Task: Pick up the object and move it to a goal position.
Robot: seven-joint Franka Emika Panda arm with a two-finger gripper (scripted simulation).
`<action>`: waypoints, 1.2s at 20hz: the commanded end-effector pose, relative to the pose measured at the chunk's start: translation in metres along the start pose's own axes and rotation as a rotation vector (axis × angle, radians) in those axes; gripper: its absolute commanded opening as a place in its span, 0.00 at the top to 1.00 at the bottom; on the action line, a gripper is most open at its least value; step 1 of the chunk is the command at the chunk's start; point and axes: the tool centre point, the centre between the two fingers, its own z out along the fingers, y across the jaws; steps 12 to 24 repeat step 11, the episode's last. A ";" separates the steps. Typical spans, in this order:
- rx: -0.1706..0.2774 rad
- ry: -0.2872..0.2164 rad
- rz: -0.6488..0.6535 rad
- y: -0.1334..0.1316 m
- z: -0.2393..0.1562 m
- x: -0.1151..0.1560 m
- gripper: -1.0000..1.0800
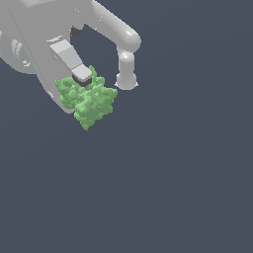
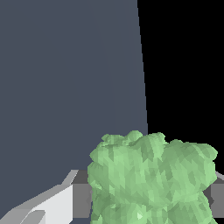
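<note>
The object point(image 1: 89, 101) is a light-green, bumpy chunk with jagged edges, in the upper left part of the exterior view. My gripper point(image 1: 76, 94) is shut on it: one finger with a dark pad point(image 1: 82, 75) presses its upper side, and the other finger is mostly hidden behind it. In the wrist view the object point(image 2: 151, 179) fills the space between the two grey pads point(image 2: 81, 199), which touch its sides. No goal marker shows in either view.
The arm's white links and a rounded joint point(image 1: 126, 74) sit just to the exterior view's right of the object. A plain dark grey surface point(image 1: 173, 188) spreads below. In the wrist view that surface ends at an edge with black beyond point(image 2: 183, 65).
</note>
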 end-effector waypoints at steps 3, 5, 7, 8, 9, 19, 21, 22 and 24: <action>-0.038 0.039 -0.041 0.010 -0.014 0.002 1.00; -0.049 0.050 -0.052 0.012 -0.018 0.002 1.00; -0.055 0.058 -0.059 0.014 -0.020 0.002 1.00; -0.057 0.060 -0.061 0.014 -0.021 0.002 1.00; -0.058 0.062 -0.063 0.015 -0.021 0.002 1.00; -0.059 0.064 -0.064 0.015 -0.022 0.003 1.00; -0.059 0.064 -0.064 0.015 -0.022 0.003 1.00; -0.059 0.064 -0.064 0.015 -0.022 0.003 1.00; -0.059 0.064 -0.064 0.015 -0.022 0.003 1.00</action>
